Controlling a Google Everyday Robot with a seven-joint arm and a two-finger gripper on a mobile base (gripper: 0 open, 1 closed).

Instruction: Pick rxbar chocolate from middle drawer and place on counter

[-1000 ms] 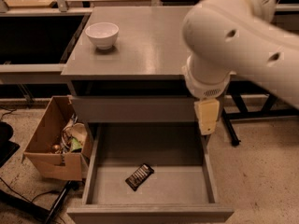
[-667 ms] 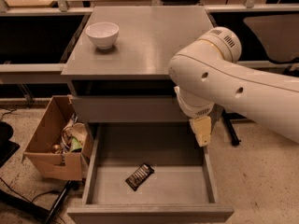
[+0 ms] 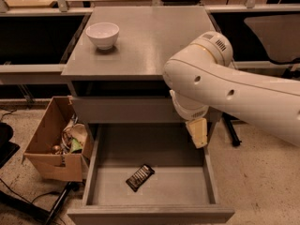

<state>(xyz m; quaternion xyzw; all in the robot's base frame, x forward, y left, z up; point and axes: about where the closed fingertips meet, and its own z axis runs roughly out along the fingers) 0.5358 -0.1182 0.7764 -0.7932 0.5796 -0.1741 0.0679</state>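
The rxbar chocolate, a small dark bar with pale striped lettering, lies flat on the floor of the middle drawer, left of centre and turned diagonally. The drawer is pulled wide open. The gripper, a tan piece below the white arm, hangs over the drawer's back right corner. It is above and to the right of the bar and does not touch it. The grey counter tops the cabinet.
A white bowl stands on the counter's back left. The drawer above is closed. An open cardboard box of clutter sits on the floor to the left of the drawer. The bulky white arm reaches in from the right.
The arm has swung left and lower across the cabinet front. The gripper has come down and slightly left toward the open drawer. The bar and bowl have not moved.
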